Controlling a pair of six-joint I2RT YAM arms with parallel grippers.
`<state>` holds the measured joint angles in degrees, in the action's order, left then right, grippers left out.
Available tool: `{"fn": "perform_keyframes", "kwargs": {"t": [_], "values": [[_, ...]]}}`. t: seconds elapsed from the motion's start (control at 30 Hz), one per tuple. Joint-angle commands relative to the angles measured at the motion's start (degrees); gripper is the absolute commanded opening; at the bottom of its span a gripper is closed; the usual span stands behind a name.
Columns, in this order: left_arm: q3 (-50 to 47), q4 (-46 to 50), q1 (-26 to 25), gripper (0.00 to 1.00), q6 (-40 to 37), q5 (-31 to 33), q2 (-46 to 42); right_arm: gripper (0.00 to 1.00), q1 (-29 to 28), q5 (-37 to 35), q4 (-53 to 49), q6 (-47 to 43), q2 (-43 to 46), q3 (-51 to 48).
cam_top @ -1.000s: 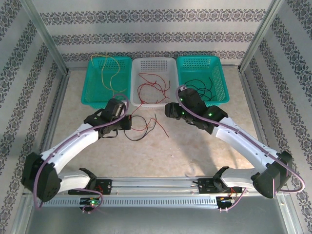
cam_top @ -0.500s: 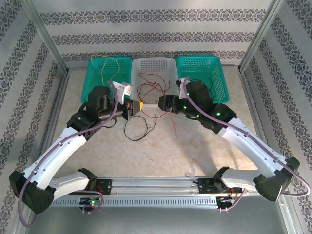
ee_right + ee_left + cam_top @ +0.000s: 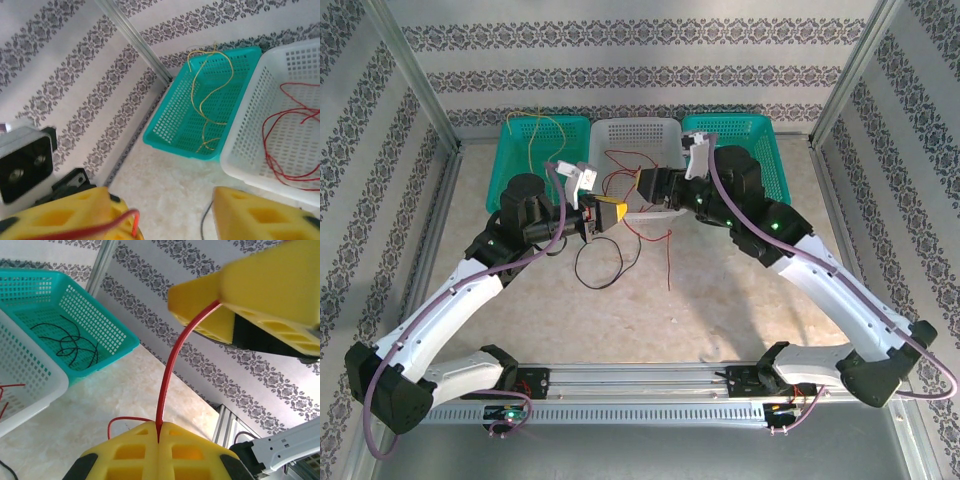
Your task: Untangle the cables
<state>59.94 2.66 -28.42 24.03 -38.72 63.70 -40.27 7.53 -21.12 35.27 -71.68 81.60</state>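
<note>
- Slack in one red cable (image 3: 165,375), bowing in a curve through the air from left gripper (image 3: 605,213) to right gripper (image 3: 642,183), above the table (image 3: 740,300) and just in front of the white basket (image 3: 635,125).
- Left gripper: pressed together with no gap, the red strand pinched in the seam. Likely the anchor end, for pulling the rest clear.
- Right gripper: apart, with a wide gap between its fingers (image 3: 65,220) and the same red strand merely lying across one of them. Nothing pinched there as far as visible, perhaps to let the wire slide through.
- Both grippers raised and close together, probably to lift the strand away from whatever lies under it.
- Loose red tail hanging down toward the table, near a black cable (image 3: 595,268) looped on the surface below the left gripper. Crossing or only lying close: impossible to tell.
- Sorting by colour evident: yellow cable (image 3: 205,100) in the left teal basket (image 3: 172,122), more red cables (image 3: 282,135) in the white basket, black cables (image 3: 70,342) in the right teal basket (image 3: 107,325).
- Judged remaining: red strand into the white basket, black loop into the right teal one.
</note>
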Motion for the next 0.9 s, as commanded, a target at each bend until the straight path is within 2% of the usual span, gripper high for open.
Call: {"fn": "perform_keyframes", "kwargs": {"t": [0.0, 0.07, 0.1, 0.17, 0.23, 0.27, 0.43, 0.67, 0.83, 0.87], "values": [[1.1, -3.5, -0.2, 0.00, 0.0, -2.9, -0.5, 0.47, 0.2, -0.2, 1.6, -1.0, -1.4, 3.2], [0.9, -3.5, -0.2, 0.00, -0.1, -3.5, -0.3, 0.42, 0.2, 0.6, 1.0, -1.2, -2.6, 4.7], [1.0, -3.5, -0.2, 0.00, -0.1, -3.7, -0.2, 0.31, 0.2, 1.4, 0.8, -1.4, -3.2, 5.4], [1.0, -3.5, -0.2, 0.00, -0.4, -3.6, 0.2, 0.16, 0.1, 2.8, 0.3, -1.4, -4.2, 6.5], [1.2, -3.4, -0.4, 0.00, -0.8, -3.9, 0.7, 0.06, -0.3, 4.0, 0.2, -1.3, -4.9, 7.4], [1.6, -3.4, -0.5, 0.00, -0.9, -4.1, 1.1, 0.04, -0.5, 4.3, -0.1, -1.3, -5.3, 8.0], [2.4, -4.4, -1.8, 0.00, -1.2, -5.2, 3.2, 0.00, -1.2, 4.7, -0.1, -0.7, -6.9, 9.8], [2.8, -6.8, -3.7, 0.00, -0.7, -5.8, 5.0, 0.00, -2.2, 4.4, 0.4, 0.9, -10.4, 10.8], [1.8, -10.9, -3.6, 0.00, 1.8, -5.3, 4.2, 0.00, -1.3, 2.0, -0.4, 0.8, -9.3, 9.6], [1.5, -12.0, -3.5, 0.00, 2.8, -5.3, 4.2, 0.02, -0.7, 1.9, -0.5, 1.0, -8.7, 9.1]]}}
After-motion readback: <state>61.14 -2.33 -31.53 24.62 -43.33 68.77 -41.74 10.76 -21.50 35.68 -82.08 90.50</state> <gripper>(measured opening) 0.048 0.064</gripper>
